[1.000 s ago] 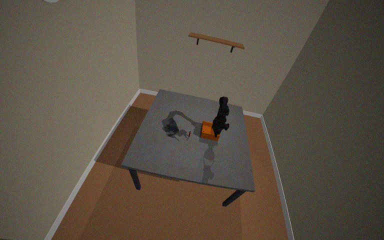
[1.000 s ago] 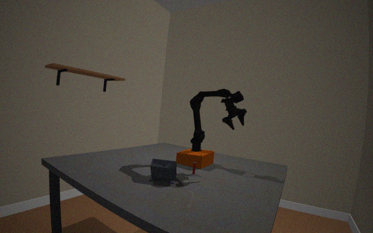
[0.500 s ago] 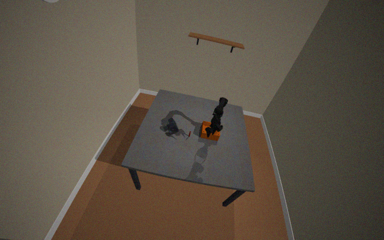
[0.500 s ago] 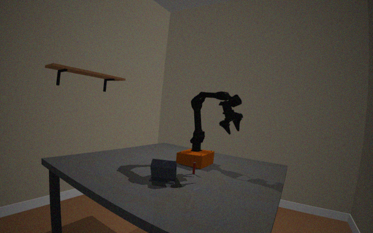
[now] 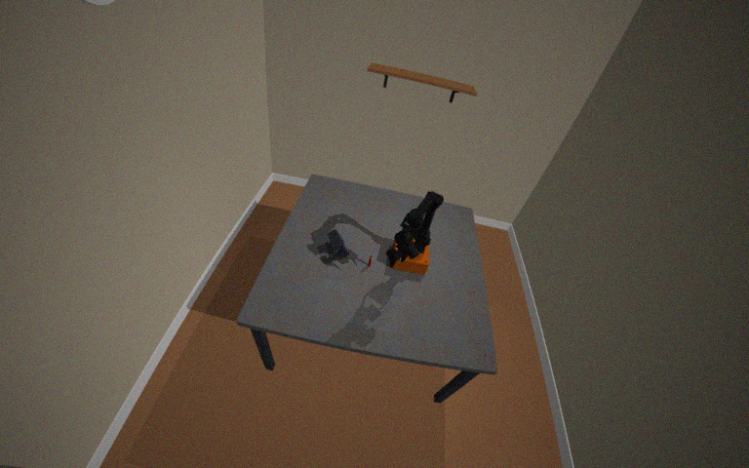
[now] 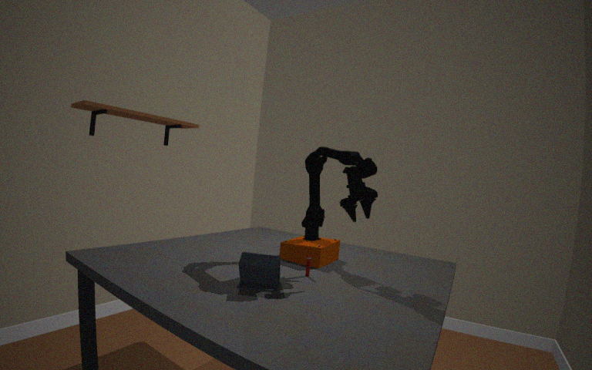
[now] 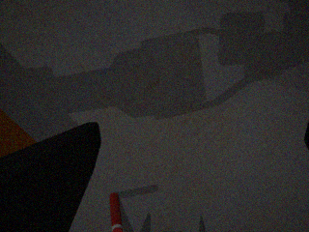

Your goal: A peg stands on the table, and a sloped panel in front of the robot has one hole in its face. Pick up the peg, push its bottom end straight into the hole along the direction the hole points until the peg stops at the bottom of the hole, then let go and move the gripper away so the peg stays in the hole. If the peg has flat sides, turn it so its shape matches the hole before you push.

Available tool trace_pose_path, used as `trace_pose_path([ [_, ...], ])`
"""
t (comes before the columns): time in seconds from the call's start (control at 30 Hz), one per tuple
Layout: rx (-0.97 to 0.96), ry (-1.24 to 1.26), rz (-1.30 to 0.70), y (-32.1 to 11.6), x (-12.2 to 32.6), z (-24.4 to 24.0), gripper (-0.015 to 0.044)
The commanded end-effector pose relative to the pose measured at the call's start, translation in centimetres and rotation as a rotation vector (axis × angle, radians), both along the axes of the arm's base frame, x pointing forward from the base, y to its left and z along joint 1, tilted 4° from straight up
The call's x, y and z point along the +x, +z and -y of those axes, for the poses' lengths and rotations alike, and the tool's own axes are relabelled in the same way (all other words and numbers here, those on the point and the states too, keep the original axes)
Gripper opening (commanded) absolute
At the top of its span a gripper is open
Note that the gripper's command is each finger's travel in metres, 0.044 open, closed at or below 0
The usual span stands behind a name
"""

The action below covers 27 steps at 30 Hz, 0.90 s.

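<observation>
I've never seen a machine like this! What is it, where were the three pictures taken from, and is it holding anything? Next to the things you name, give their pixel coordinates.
It's a robot arm (image 5: 433, 207) (image 6: 314, 187), a bit like yours, standing on an orange box (image 5: 410, 267) (image 6: 297, 253). Its two fingers (image 6: 361, 219) are spread open and hold nothing.

One picture looks down from high up. Another looks across the table (image 5: 442, 320) (image 6: 349, 331) from beside it. The dark one comes from the robot's wrist, peeking past its fingers.

On the table stand a thin red stick (image 5: 370, 260) (image 6: 307, 267) (image 7: 115, 208) and a dark gray block (image 5: 336, 243) (image 6: 259, 270). I can't see the block's hole in these pictures.
</observation>
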<state>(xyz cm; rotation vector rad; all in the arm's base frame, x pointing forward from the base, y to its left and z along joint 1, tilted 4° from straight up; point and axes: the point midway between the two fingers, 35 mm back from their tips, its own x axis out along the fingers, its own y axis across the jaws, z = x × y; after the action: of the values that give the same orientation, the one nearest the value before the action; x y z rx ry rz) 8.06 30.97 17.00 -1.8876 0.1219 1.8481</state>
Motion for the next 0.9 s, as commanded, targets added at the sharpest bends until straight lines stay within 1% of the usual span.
trace_pose_path([
  [0.0, -0.033, -0.008, 0.012, -1.2, 1.7, 0.5, 0.0440],
  [0.43, -0.113, -0.043, 0.029, -4.0, 6.6, 2.5, 0.0440],
  [0.87, -0.194, -0.075, 0.024, -6.9, 11.1, 5.6, 0.0440],
])
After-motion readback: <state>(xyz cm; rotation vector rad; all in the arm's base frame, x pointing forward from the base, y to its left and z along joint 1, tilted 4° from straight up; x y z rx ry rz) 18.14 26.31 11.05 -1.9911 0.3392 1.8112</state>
